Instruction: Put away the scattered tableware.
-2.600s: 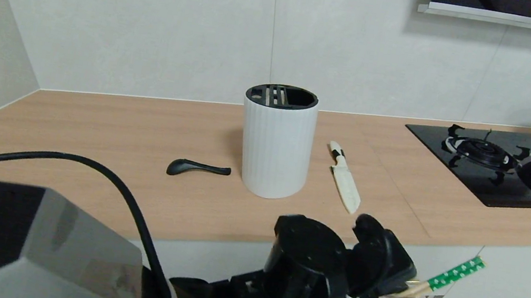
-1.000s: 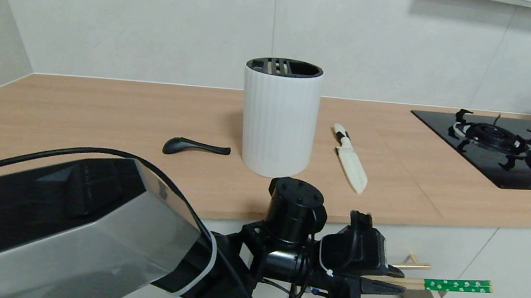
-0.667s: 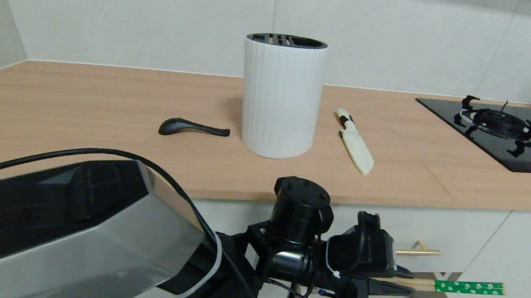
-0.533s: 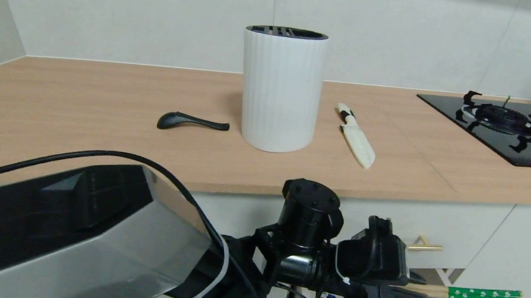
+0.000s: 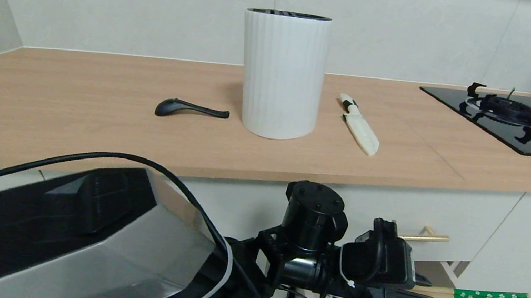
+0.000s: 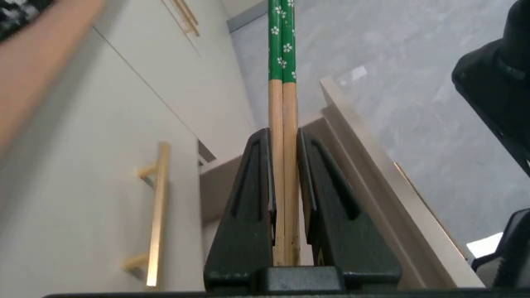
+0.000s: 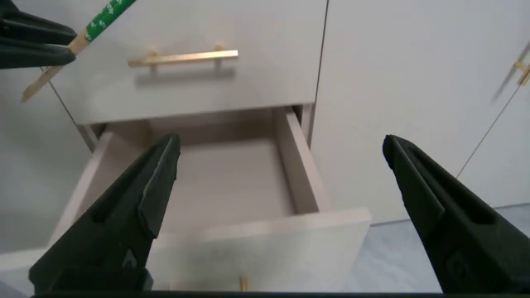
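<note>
No lettering, number or sign can be read anywhere in this kitchen scene. The only marking is a pattern of small white flowers on the green ends of the chopsticks (image 5: pixel 490 297), and it forms no words.

The head view looks forward from a little above the front edge of the surface (image 5: pixel 65 101). It faces the tiled wall, with the left arm close in the foreground and cabinet fronts below. The left wrist view looks along the left tool (image 6: pixel 283 145) from very near, out past the chopsticks (image 6: pixel 281 74) toward cabinet fronts and floor. The right wrist view looks down between the fingers of the right tool (image 7: pixel 280 149) into the open drawer (image 7: pixel 298 178) from a middling distance. All 3 views share the chopsticks and the brass handle (image 7: pixel 184 57).
</note>
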### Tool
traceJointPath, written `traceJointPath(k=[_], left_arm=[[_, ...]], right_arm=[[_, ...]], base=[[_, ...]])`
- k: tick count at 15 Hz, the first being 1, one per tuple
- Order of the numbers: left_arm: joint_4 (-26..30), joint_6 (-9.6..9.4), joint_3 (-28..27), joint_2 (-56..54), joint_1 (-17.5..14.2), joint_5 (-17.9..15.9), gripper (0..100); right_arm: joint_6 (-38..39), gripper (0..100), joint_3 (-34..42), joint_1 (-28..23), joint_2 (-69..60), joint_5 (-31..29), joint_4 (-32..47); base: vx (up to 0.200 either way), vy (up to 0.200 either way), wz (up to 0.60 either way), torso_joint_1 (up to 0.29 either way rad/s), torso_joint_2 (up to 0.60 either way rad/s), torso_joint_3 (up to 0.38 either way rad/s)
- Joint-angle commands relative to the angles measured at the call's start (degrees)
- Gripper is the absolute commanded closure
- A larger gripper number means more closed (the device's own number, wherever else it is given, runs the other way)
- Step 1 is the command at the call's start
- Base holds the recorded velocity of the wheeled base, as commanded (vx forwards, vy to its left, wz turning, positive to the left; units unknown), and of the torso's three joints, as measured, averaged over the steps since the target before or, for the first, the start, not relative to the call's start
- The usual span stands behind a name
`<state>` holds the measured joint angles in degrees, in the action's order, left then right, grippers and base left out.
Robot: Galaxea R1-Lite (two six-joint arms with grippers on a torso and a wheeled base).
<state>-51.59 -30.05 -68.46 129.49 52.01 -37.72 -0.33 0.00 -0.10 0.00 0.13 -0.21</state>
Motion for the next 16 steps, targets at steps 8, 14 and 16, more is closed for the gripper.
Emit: traceJointPath(k=[8,14,16], left_arm=[[-1.67,0.61,-5.54,2.17,1.08,1.95,100],[-2.02,0.61,-3.96,3.75,2.22,2.47,100],[-2.29,1.84,-3.87,3.84,2.05,3.79,100]], right_arm=[[-0.02,0,0.00,0.01,0.09,-0.05,-0.06],[0.15,0,0.00,0.01,0.09,-0.05,0.03],[0.15,0,0.00,0.01,0.09,-0.05,-0.06]], base=[[0.000,0.000,0.00,-0.017,0.24,0.221],[0.000,0.000,0.00,0.000,0.00,0.000],[0.000,0.000,0.00,0.000,0.00,0.000]])
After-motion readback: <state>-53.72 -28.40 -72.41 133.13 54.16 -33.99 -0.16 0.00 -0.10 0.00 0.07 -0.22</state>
